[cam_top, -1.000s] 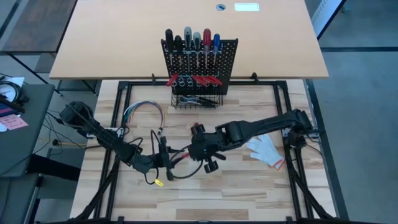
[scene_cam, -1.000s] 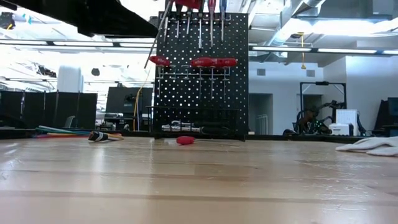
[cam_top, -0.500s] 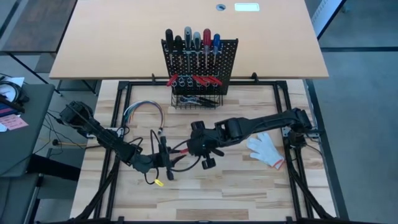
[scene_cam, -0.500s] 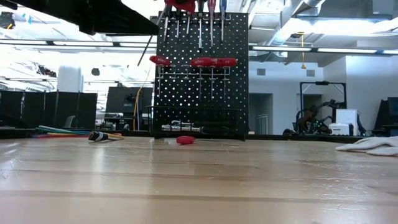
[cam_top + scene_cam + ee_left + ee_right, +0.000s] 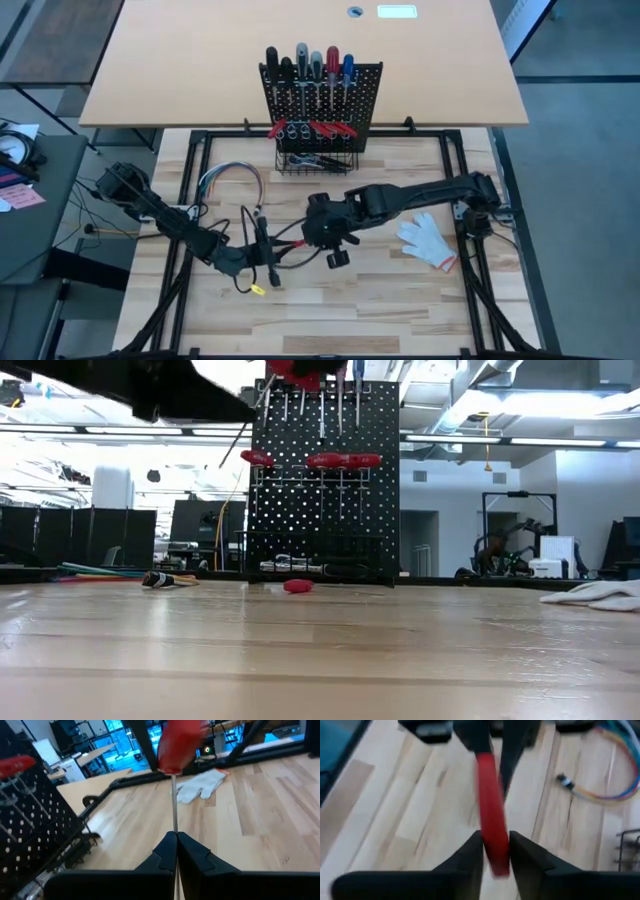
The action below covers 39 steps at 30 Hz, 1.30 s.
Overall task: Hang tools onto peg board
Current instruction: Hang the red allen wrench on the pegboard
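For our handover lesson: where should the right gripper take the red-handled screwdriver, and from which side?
The right gripper should straddle the thick red handle from the end opposite the left gripper, whose jaws pinch the thin shaft.

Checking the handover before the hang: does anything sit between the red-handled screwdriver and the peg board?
Another red-handled tool does, lying on the table. The red-handled screwdriver is held at mid-table, the left gripper on its shaft and the right gripper on its handle. Otherwise bare tabletop runs from there to the peg board; the white glove lies off to the side.
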Each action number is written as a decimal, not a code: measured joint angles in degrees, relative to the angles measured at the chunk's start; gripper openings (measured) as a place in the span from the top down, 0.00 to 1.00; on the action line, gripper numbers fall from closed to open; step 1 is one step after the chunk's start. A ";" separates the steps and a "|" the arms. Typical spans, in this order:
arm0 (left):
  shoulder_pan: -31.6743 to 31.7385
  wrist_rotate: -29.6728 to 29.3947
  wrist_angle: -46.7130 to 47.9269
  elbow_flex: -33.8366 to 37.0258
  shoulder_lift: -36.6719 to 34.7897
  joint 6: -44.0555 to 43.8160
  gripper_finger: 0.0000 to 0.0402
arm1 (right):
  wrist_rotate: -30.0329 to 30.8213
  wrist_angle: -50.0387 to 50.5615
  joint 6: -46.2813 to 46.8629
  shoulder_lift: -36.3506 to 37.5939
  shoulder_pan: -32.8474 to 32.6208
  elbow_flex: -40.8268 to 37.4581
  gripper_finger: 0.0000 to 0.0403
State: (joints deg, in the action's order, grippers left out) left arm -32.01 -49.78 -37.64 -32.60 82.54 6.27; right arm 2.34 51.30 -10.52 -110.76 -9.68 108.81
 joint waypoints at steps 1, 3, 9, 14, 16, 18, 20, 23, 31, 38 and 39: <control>0.00 0.00 -0.51 0.88 -0.04 -0.31 1.00 | -0.22 -0.13 0.52 0.03 0.45 -1.06 0.73; -0.04 0.20 -3.38 3.58 -0.47 -0.76 1.00 | -0.33 -0.72 1.40 0.15 1.39 -3.94 0.67; -0.01 1.70 -14.69 11.53 -3.73 -1.33 1.00 | -0.54 -16.45 3.24 2.97 3.83 -18.34 0.53; -0.04 6.54 -21.06 14.33 -5.30 1.16 1.00 | -0.73 -38.10 3.62 7.81 3.82 -30.86 0.49; -0.04 7.67 -22.91 14.87 -5.35 1.51 1.00 | -0.76 -52.36 3.60 10.17 3.25 -37.65 0.48; -0.04 8.00 -23.88 15.11 -5.38 1.57 1.00 | -0.76 -68.20 3.62 12.23 2.49 -44.30 0.48; -0.04 8.04 -23.86 15.13 -5.36 1.63 1.00 | -0.78 -82.23 3.61 12.63 1.43 -49.13 0.49; -0.04 8.04 -24.65 15.13 -5.38 2.03 1.00 | -0.88 -93.85 3.59 11.68 -0.18 -52.37 0.49; -0.04 9.04 -27.05 15.13 -5.38 3.73 1.00 | 2.15 -92.27 4.79 11.16 -0.99 -50.79 0.49; -0.02 9.03 -27.38 15.13 -5.35 3.70 1.00 | 1.93 -90.72 7.73 11.15 0.46 -50.68 0.49; -0.02 9.01 -27.38 15.13 -5.35 3.68 1.00 | 1.73 -90.68 7.35 11.11 0.41 -50.68 0.49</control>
State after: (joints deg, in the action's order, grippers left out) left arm -32.03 -40.77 -65.01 -17.47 77.19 9.96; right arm 4.07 -39.39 -3.17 -99.65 -9.27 58.13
